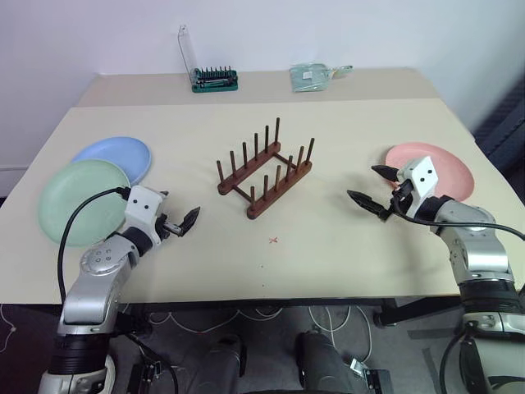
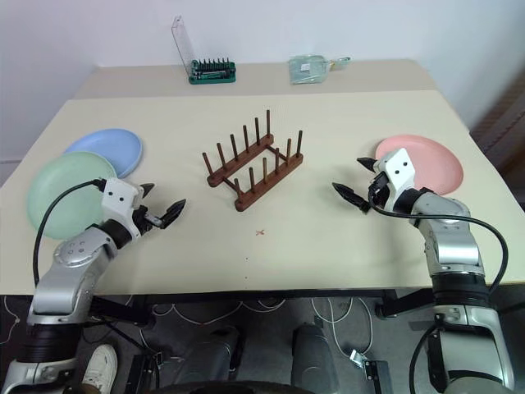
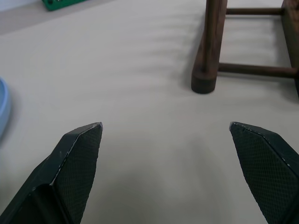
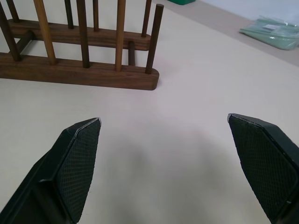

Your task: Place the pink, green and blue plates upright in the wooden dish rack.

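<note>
Head stereo pair: both eyes look forward and steeply down from above the near edge of the table point(image 1: 328, 254). Both take in the whole top, from the wooden dish rack point(image 1: 265, 171) at centre to the back wall. The right eye view sits slightly offset, so the same objects appear shifted leftward in it.

Left wrist camera: low, close to the table surface, facing along its own open fingers point(image 3: 77, 161) toward one end of the rack's near rail.

Right wrist camera: equally low and close, looking between its fingers point(image 4: 74, 165) at the rack's side, pegs upright.

All four views share the rack and surrounding tabletop.
</note>
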